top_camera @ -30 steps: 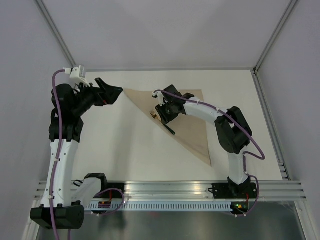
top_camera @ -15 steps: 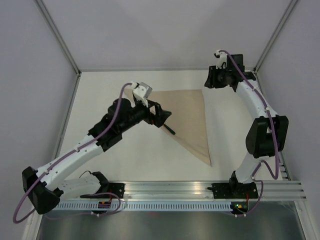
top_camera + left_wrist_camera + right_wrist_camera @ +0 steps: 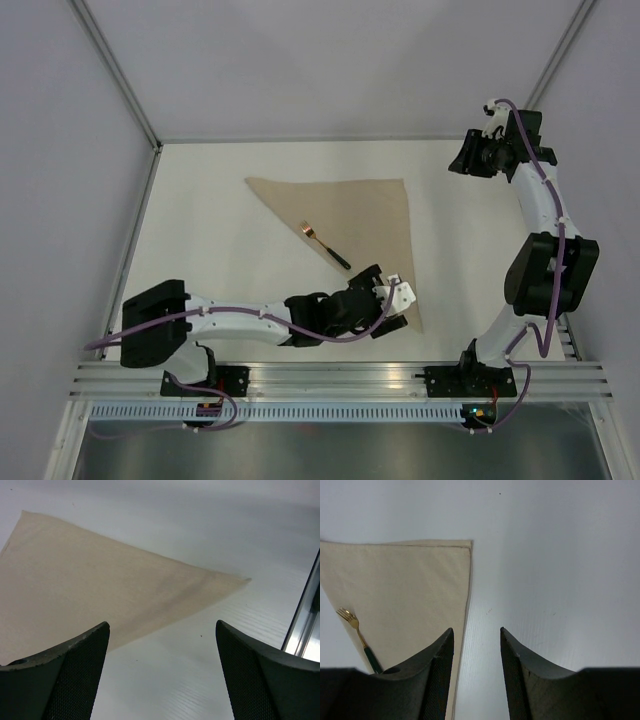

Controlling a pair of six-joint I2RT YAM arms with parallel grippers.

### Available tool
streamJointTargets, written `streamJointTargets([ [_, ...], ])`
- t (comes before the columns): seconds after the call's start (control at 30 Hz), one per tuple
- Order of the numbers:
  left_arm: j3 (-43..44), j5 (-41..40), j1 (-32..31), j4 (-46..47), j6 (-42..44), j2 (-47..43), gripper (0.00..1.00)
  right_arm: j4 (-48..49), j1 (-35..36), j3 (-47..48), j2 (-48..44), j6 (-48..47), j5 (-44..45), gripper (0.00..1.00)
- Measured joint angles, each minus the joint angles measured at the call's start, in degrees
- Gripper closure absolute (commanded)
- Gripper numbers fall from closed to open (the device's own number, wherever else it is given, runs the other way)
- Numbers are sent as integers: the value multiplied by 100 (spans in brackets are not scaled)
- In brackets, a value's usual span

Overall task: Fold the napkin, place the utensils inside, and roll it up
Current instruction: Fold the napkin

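Observation:
The beige napkin [image 3: 375, 225] lies flat, folded into a triangle, with its tip pointing to the near right. A fork [image 3: 325, 245] with gold tines and a dark handle lies on its long diagonal edge. My left gripper [image 3: 383, 315] is open and empty, low by the napkin's near tip. In the left wrist view the left gripper [image 3: 161, 625] faces that napkin tip [image 3: 100, 590]. My right gripper [image 3: 458, 163] is open and empty, raised at the far right, off the cloth. The right wrist view shows the right gripper [image 3: 476, 630] above the napkin's right edge [image 3: 410, 580], with the fork [image 3: 355, 625] at the left.
The aluminium rail [image 3: 340, 378] runs along the near table edge, close behind the left gripper, and shows in the left wrist view [image 3: 302, 625]. White walls and frame posts [image 3: 120, 80] bound the table at the far side.
My left arm swung from the napkin's far left, past the fork, down to its near tip. My right arm left the fork and lifted away to the far right.

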Motion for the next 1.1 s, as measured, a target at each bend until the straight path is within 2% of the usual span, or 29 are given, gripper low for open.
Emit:
streamJointTargets([
  [0.23,15,-98,-442,227,234,673,11,-4,-4,-74,0,13,-83,52],
  [0.6,302,-538,-1130,1248,968,2227,11,9,-9,-107,0,11,-79,53],
  [1.1,619,-734,-1180,1921,1508,2881,19,15,-72,-188,0,11,-76,57],
])
